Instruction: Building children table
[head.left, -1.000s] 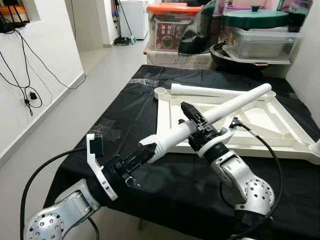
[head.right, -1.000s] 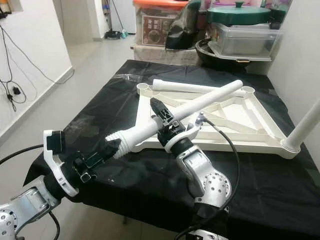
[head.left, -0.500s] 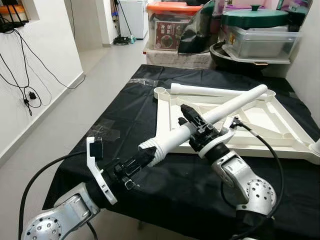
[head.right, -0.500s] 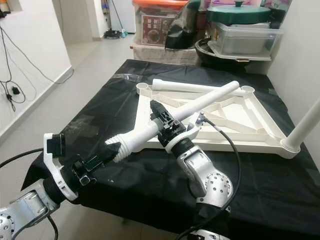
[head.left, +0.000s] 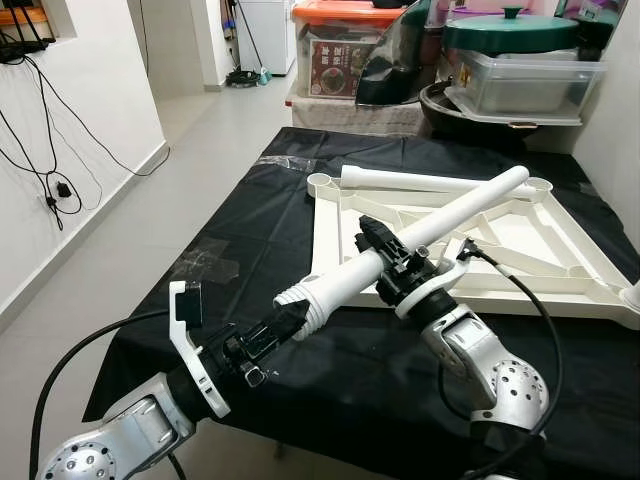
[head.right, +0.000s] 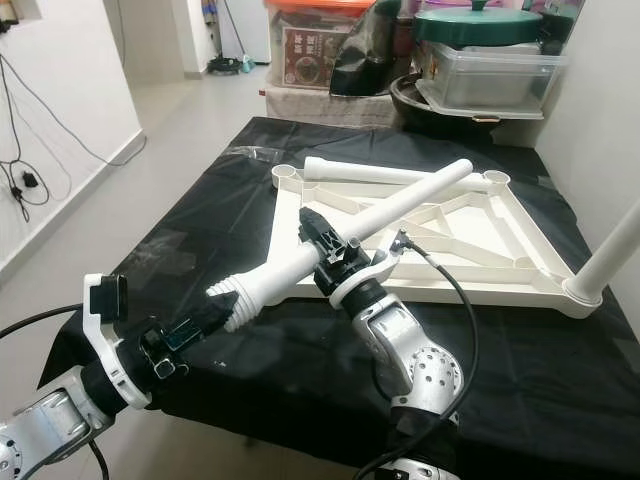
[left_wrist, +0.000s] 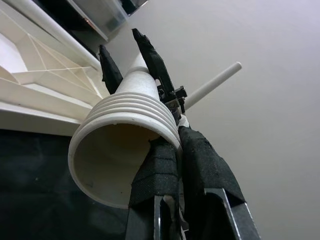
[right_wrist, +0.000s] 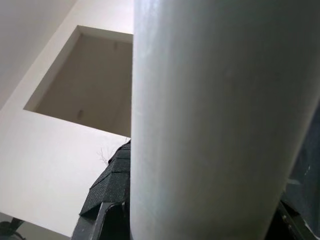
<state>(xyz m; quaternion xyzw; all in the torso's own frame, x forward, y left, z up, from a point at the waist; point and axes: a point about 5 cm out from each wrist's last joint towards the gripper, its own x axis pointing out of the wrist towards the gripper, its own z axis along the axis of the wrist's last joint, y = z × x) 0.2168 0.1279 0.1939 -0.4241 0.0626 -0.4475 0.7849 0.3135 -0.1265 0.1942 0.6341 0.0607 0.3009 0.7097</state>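
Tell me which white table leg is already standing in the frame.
The leg at the frame's near right corner; it stands upright, while one is held and another lies flat.

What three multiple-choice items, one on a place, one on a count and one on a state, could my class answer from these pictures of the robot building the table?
1. Where does the white tabletop frame lie?
A. On the black cloth that covers the table
B. On the floor
C. On the storage boxes

2. How many grippers hold the raised table leg?
A. None
B. One
C. Two

3. How is the raised leg held?
A. Upright in a corner socket
B. Slanted in the air above the frame
C. Flat on the cloth

Key: 1 A, the frame rests upside down on the cloth. 2 C, the left gripper grips the ribbed threaded end and the right gripper clamps the shaft. 3 B, the far end rises over the frame and sits in no socket.
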